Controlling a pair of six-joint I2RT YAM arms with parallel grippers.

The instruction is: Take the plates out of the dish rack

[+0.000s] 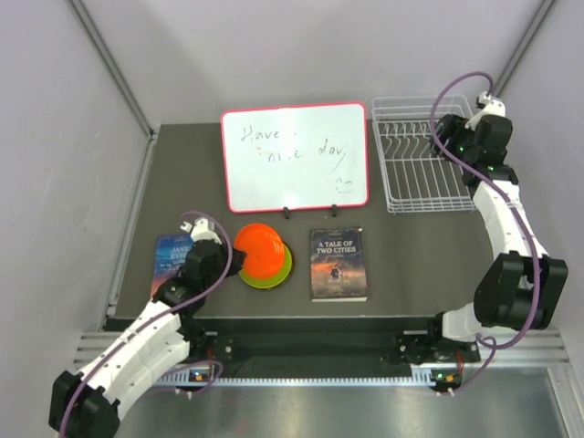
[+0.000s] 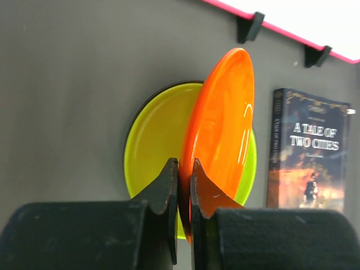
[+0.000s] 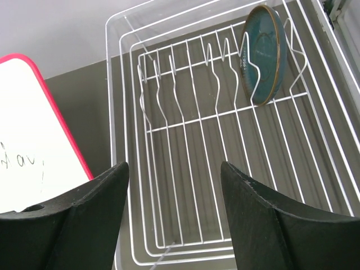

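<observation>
— What has my left side got hold of?

— Your left gripper (image 2: pixel 184 169) is clamped on the near rim of the orange plate (image 2: pixel 222 124). Its fingers pinch it from both sides with barely a gap between them. The plate runs straight out ahead of the fingertips, edge-on to your wrist camera.

— And the green one?

— The green plate (image 2: pixel 154 138) lies flat on the table (image 2: pixel 67 84) just past your fingertips, and the orange plate overlaps it. Whether the two touch, I cannot tell. To the right of that gripper lies a book (image 2: pixel 309 152), and further ahead is the whiteboard (image 2: pixel 315 17) on its black feet.

— My right side?

— Your right gripper (image 3: pixel 173 166) stands wide open and holds nothing. It hangs over the dish rack (image 1: pixel 411 182), with the rack's near end showing between and below the fingers.

— Anything in the rack?

— You can see one thing: the teal plate (image 3: pixel 263 53). It stands upright in a slot at the far end, ahead and to the right of your open fingers and well apart from them.
</observation>
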